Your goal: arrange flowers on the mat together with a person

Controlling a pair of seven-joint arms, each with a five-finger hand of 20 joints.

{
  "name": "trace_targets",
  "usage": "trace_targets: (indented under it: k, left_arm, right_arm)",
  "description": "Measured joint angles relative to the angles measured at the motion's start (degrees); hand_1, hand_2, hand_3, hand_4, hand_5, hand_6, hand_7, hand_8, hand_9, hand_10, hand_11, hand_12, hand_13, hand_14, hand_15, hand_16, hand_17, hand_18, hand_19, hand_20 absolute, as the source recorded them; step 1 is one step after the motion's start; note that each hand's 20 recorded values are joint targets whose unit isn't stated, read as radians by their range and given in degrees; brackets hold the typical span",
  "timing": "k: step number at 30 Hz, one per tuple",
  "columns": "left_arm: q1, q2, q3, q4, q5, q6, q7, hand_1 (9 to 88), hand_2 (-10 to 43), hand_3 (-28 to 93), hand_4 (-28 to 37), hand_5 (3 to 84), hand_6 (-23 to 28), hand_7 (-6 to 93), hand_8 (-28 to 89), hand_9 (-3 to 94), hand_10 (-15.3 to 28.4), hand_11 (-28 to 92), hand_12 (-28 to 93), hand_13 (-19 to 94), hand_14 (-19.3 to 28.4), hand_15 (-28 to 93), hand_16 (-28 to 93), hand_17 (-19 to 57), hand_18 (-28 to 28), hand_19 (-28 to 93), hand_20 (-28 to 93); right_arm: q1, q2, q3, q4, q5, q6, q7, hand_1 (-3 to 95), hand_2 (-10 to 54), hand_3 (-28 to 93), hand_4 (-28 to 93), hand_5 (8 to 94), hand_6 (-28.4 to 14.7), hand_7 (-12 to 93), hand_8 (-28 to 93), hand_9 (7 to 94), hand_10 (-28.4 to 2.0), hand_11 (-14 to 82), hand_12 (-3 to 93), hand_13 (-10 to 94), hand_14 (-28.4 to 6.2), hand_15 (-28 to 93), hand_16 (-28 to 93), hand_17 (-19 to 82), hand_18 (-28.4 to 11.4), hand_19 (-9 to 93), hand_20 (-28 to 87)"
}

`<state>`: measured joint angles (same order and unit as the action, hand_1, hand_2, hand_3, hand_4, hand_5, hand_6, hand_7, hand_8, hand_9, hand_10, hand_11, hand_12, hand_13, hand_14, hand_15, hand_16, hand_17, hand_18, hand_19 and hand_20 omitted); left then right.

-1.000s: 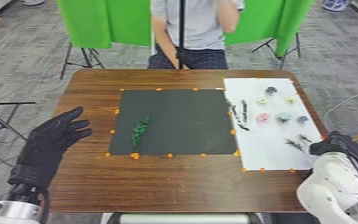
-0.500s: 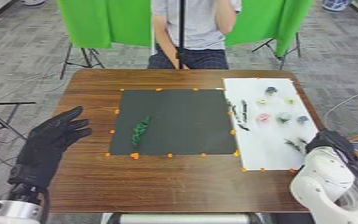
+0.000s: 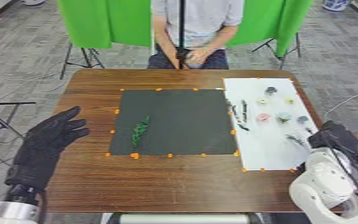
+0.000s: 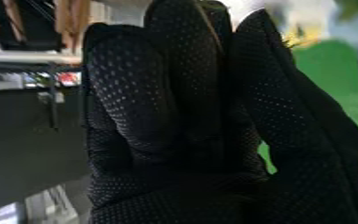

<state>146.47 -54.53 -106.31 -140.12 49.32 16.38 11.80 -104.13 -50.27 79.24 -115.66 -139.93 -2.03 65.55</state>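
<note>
Sprig point(image 4: 292, 40) at right hand point(image 3: 335, 136) — part-hidden

The left robot hand point(image 3: 47, 142) is relaxed, right robot hand point(image 3: 337, 137) forward.

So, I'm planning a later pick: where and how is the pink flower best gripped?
Probably pinch the rounded head of the pink flower from above, thumb and fingertips on its near and far edges. It lies on the white sheet between the dark twigs and the pale flower, which crowd its sides.
</note>
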Motion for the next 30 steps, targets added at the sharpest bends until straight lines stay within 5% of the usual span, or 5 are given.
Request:
trace_targets:
  k: [11, 20, 30]
  left_arm:
    - [1.1, -0.54, -2.17, -1.25, 0.10, 0.22, -0.35, 22.2, 5.5, 77, -28.3, 38.8, 10.0, 14.6, -10, 36.6, 21.4, 27, 10, 25, 28.4, 54, -11, -10.1, 25.4, 52, 2]
    - [-0.6, -0.51, -1.20, -1.17, 0.16, 0.10, -1.34, 22.2, 5.5, 77, -28.3, 38.9, 10.1, 14.6, -10, 36.6, 21.3, 27, 10, 25, 28.4, 54, -12, -10.1, 25.4, 52, 2]
    - [-1.4, 0.75, -0.05, -1.15, 0.12, 0.71, -1.16, 22.2, 5.6, 77, -28.3, 39.0, 10.2, 14.5, -10, 36.8, 21.3, 27, 10, 25, 28.4, 54, -11, -10.1, 25.5, 52, 2]
  right_arm:
    - [9.7, -1.9, -11.9, -9.3, 1.2, 0.9, -6.1, 53.9, -7.9, 62, -23, 89.6, -0.9, 14, 10, 93.6, -11.2, 32.1, 21.5, 88, -6.8, 59, 19, 44, -19.8, 93, -13]
    - [26.4, -13.2, -29.0, 2.1, 5.2, -3.2, -12.8, 53.3, -8.1, 61, -22, 90.3, -0.8, 14, 11, 93.7, -11.1, 34.4, 21.3, 88, -6.9, 59, 20, 45, -20.0, 93, -11]
    - [33.7, -21.1, -38.7, 11.8, 5.3, -10.0, -14.6, 50.3, -6.9, 62, -21, 91.0, -0.5, 14, 10, 93.7, -11.1, 35.1, 20.9, 88, -7.3, 60, 20, 45, -20.2, 93, -10]
